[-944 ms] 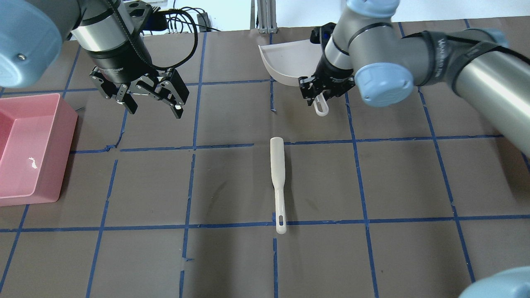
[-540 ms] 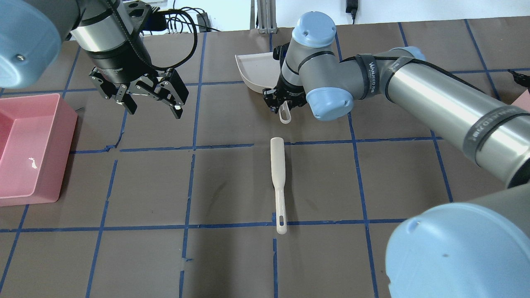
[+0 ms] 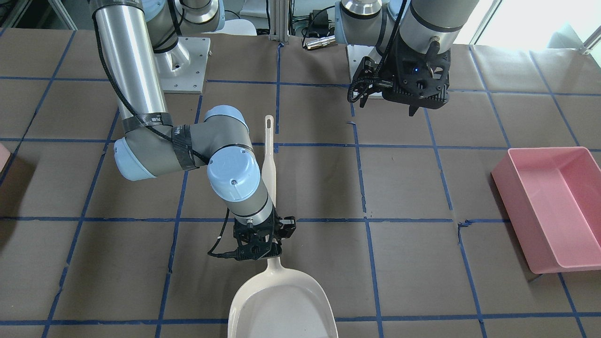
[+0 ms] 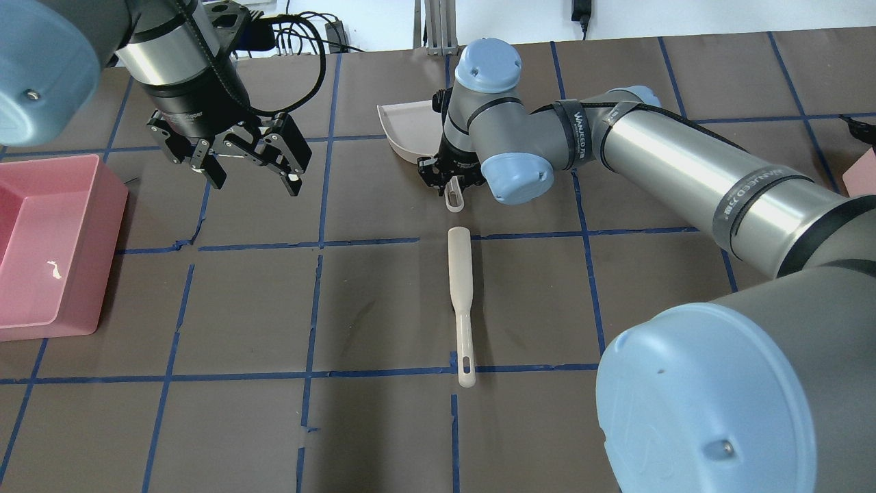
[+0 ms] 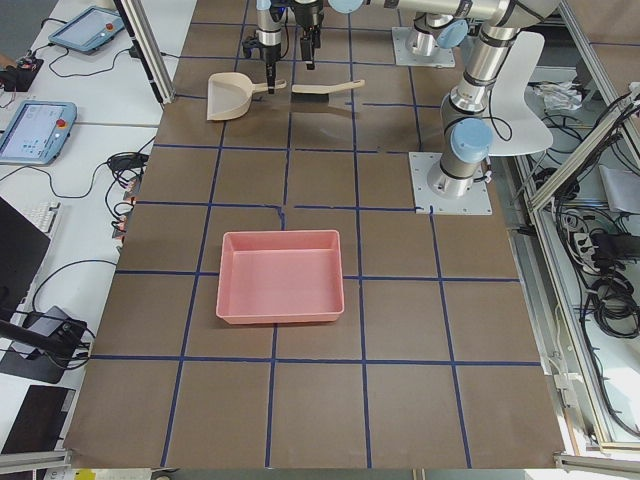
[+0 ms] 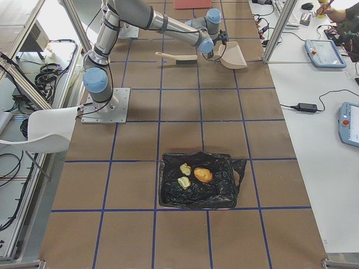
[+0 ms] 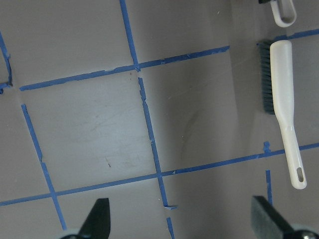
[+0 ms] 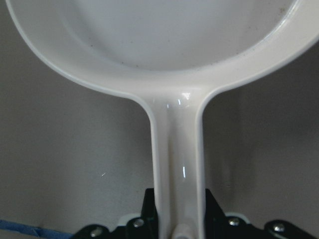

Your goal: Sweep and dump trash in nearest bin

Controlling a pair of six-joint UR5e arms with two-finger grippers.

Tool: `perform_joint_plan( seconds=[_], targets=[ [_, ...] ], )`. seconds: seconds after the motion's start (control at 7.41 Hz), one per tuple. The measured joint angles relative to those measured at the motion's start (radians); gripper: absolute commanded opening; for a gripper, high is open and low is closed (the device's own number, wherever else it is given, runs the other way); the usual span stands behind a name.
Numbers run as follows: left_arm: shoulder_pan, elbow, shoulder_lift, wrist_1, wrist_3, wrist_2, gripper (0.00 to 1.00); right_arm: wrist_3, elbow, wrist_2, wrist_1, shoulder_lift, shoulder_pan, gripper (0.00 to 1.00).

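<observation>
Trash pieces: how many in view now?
3, on the black bag in the exterior right view: an orange lump, a pale chunk beside it, a second chunk below. Bag folds may hide more.

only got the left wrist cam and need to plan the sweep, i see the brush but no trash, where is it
Observer: The trash, three lumps, lies on a black bag at the table's end on the robot's right, far from both arms.
Operator: who has the dustpan
Observer: The right gripper has its jaws shut on the dustpan handle, just past the brush head.
Operator: any bin on that side
Observer: Only a pink corner of a bin shows, at the overhead view's right edge.
</observation>
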Motion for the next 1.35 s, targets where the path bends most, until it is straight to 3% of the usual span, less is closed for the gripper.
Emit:
perform_joint_plan(
  seconds=[0.13,0.81,1.08,1.35],
  targets=[
    [0.000,0.000,0.000,0.000,0.000,0.000,1.00,0.020,-0.003,0.006,-0.001,0.001,0.000,0.97],
    [0.001,0.000,0.000,-0.001,0.000,0.000,1.00,0.041,-0.073,0.008,0.018,-0.017,-0.017,1.00],
    [0.002,0.000,0.000,-0.001,0.001,0.000,1.00,0.036,-0.093,0.002,0.091,-0.104,-0.061,1.00],
    [0.002,0.000,0.000,-0.001,0.001,0.000,1.00,0.007,-0.083,-0.007,0.250,-0.255,-0.135,1.00]
  ],
)
